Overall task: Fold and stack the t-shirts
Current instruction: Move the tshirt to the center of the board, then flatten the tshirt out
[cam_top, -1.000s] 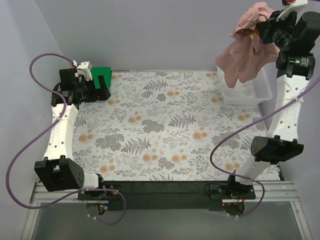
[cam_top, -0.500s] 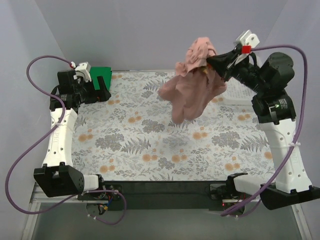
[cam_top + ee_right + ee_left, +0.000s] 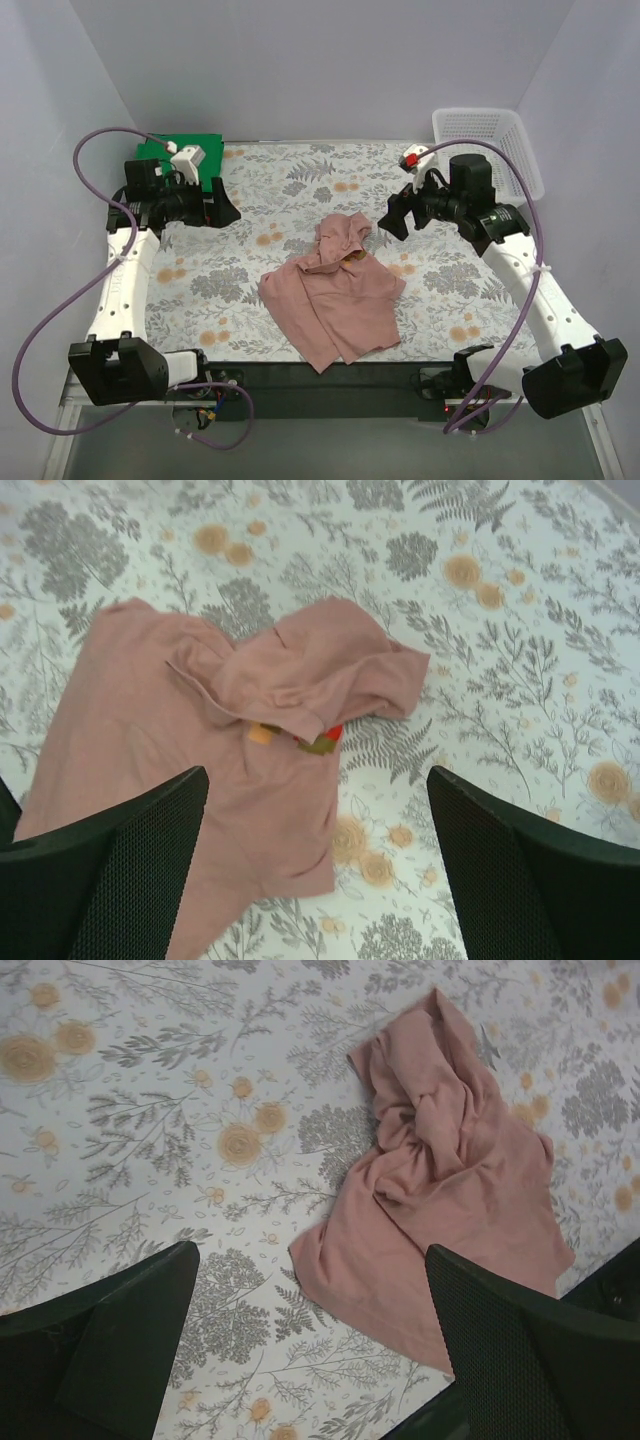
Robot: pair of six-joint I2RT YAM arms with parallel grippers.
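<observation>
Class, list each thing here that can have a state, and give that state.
pink t-shirt: unfolded, crumpled on the table cloth, not held.
green t-shirt: flat at the far left corner, partly hidden.
white basket: upright, looks empty.
left gripper: open, holding nothing.
right gripper: open, holding nothing.

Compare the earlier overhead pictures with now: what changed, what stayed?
The right arm swung the dusty-pink cloth t-shirt from above the white mesh basket towards table centre; its jaws opened, dropping it crumpled. The left arm stayed near the bright green t-shirt, jaws open.
</observation>
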